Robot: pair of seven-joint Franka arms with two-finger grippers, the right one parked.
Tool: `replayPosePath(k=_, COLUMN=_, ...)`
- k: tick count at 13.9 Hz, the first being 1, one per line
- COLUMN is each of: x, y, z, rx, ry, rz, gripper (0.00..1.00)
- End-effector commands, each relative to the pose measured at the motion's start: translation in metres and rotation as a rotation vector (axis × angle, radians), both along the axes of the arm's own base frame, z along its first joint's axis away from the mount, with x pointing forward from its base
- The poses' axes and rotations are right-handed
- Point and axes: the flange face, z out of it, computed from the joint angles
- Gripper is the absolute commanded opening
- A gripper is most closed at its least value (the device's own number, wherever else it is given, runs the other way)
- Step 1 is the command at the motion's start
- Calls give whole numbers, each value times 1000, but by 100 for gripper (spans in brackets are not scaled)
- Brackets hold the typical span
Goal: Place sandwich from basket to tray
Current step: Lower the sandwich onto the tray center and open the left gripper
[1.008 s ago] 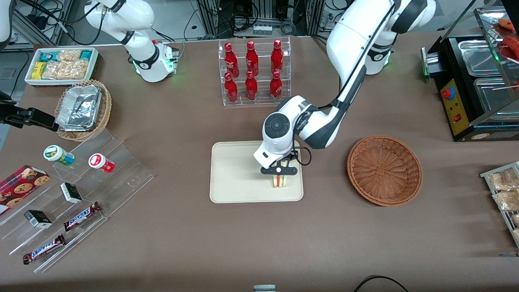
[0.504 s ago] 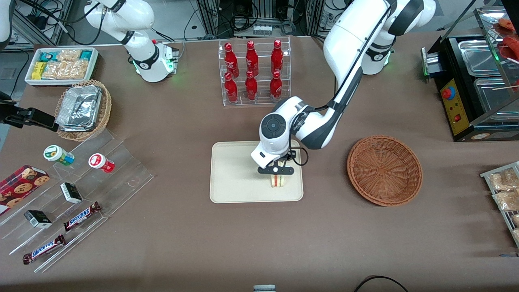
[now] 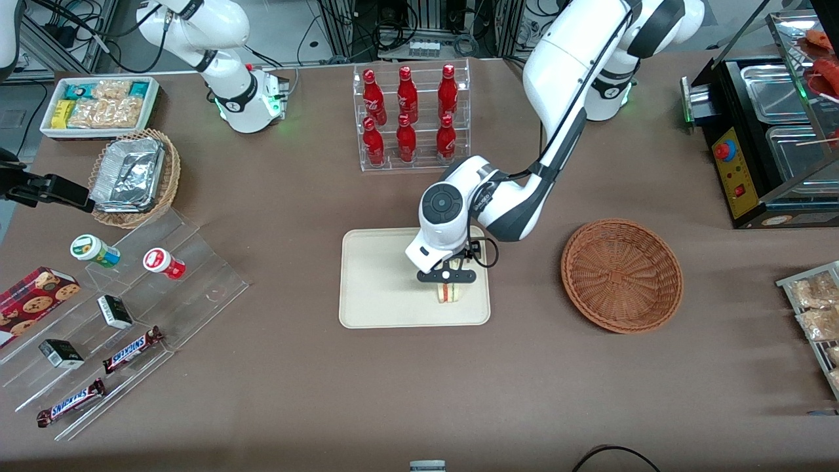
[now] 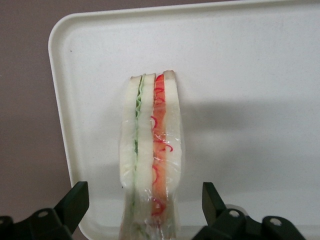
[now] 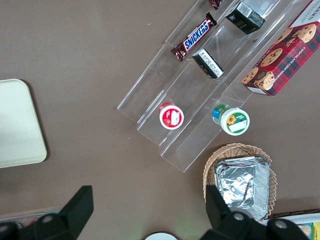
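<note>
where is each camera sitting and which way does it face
Front view: high, facing both arms; gripper open above the wrapped triangular white-bread sandwich.
Left wrist view: on the working arm, looking down at the sandwich; fingertips show.
Right wrist view: parked wrist, looking down at the clear tiered snack shelf.
All share the cream rectangular tray.

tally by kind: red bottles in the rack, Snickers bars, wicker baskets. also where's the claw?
Red bottles in the clear acrylic rack: 6
Snickers bars: 2
Wicker baskets: 2, the empty reddish-brown one and the tan one with foil containers
Total: 10
Claw: open, over the wrapped triangular sandwich on the cream rectangular tray.
</note>
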Motion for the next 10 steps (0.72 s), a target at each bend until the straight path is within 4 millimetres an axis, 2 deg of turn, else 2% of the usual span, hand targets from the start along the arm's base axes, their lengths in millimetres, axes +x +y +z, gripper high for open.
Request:
replayPosePath(k=1, x=7, y=-4, z=21, rx=-3, ry=-20, rz=22, gripper=100)
replayPosePath(k=4, x=11, y=2, z=45, rx=4, ry=-7, rz=39, gripper=100)
replayPosePath(k=6, x=18, y=7, z=71, rx=-34, ry=-3, rz=75, gripper=100)
replayPosePath(k=8, x=33, y=31, z=96, rx=-48, ry=-3, rz=117, gripper=100)
replayPosePath(k=10, x=49, y=65, z=120, rx=-42, ry=8, rz=158, gripper=100)
